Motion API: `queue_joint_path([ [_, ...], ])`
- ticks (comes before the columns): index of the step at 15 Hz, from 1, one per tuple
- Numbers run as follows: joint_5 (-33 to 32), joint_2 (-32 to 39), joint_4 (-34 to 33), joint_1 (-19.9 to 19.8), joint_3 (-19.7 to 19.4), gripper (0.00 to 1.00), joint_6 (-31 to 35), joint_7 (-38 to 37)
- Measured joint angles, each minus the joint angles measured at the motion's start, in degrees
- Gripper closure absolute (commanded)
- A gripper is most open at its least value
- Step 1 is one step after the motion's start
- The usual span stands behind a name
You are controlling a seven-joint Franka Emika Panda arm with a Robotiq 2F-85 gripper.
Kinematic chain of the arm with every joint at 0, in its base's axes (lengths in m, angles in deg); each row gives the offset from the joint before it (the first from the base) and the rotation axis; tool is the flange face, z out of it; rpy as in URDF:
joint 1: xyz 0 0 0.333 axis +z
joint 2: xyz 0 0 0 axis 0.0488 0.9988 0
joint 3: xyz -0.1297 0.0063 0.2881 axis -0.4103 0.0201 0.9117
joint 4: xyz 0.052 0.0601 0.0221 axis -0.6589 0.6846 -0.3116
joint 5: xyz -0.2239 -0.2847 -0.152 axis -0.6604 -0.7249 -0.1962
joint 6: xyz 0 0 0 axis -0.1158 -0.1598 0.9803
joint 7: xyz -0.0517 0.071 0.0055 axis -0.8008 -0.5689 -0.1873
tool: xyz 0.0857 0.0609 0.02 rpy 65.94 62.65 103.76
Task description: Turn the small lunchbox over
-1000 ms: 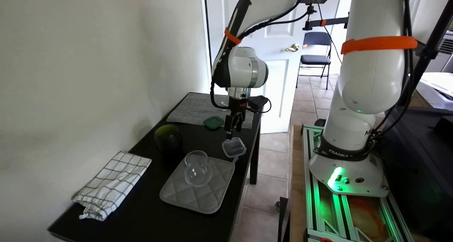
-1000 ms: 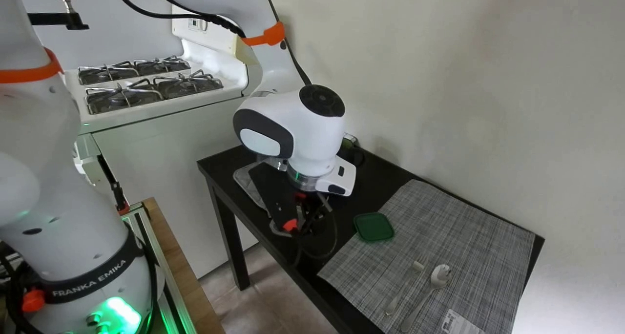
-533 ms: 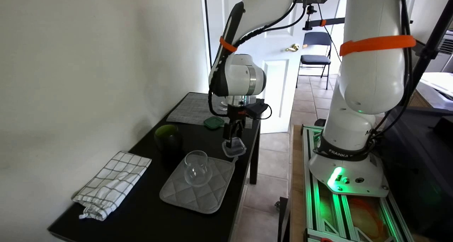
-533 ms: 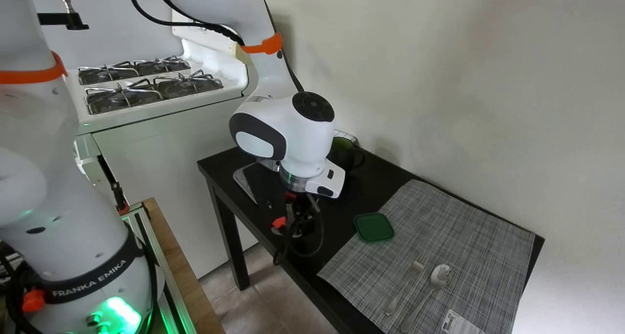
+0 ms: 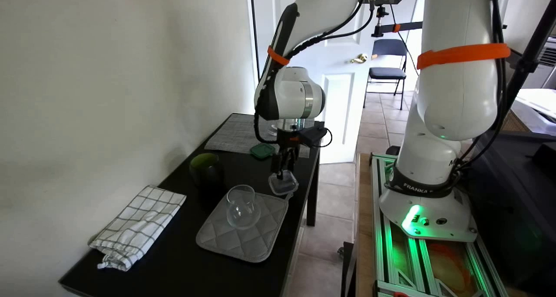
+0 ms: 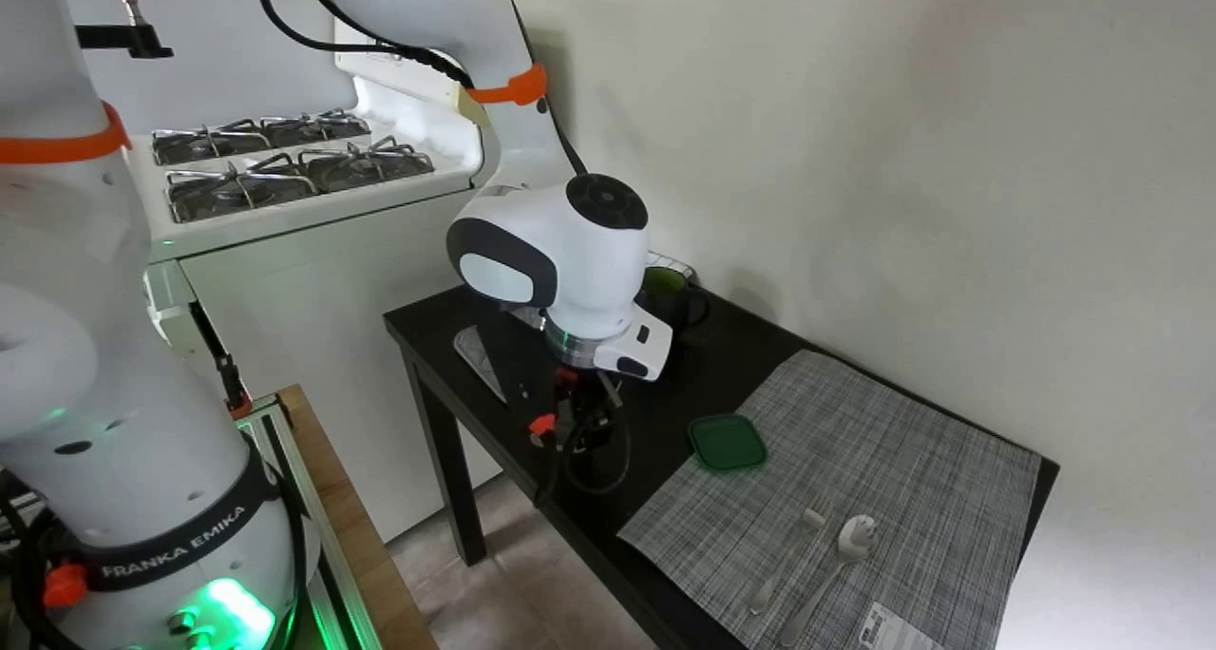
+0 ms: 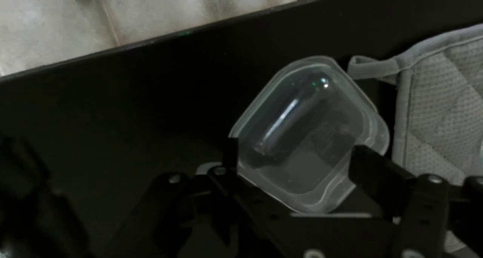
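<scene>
Small lunchbox (image 5: 283, 185) on desk (image 5: 184, 258), at one o'clock of pot holder (image 5: 256, 245) in exterior view. In wrist view claw (image 7: 293, 152) straddles it, jaws apart, fingertips (image 7: 366, 165) at its nine and four o'clock; likely meant to pinch opposite sides for lift and roll. Whether grip is made, cannot tell: fingertips hide very edges they would press. Clear plastic against black muddles which way up. In exterior view, arm (image 6: 600, 270) blocks it, or nearly.

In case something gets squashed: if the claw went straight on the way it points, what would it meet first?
Probably the small clear container: in the wrist view the fingers of the claw overlap its edges, though depth is unclear. If they clear it, they'd reach the black table.
</scene>
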Motion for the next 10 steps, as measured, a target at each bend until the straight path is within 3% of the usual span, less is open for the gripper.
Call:
queue_joint_path([
  [4, 0.1, -0.1, -0.1, 0.0, 0.0, 0.92, 0.6, -0.8],
  [5, 0.1, 0.0, -0.1, -0.1, 0.0, 0.51, 0.6, -1.0],
  [7, 0.1, 0.1, -0.1, -0.1, -0.1, 0.56, 0.6, -1.4],
  [10, 0.5, -0.2, -0.2, -0.1, -0.1, 0.35, 0.6, -1.7],
])
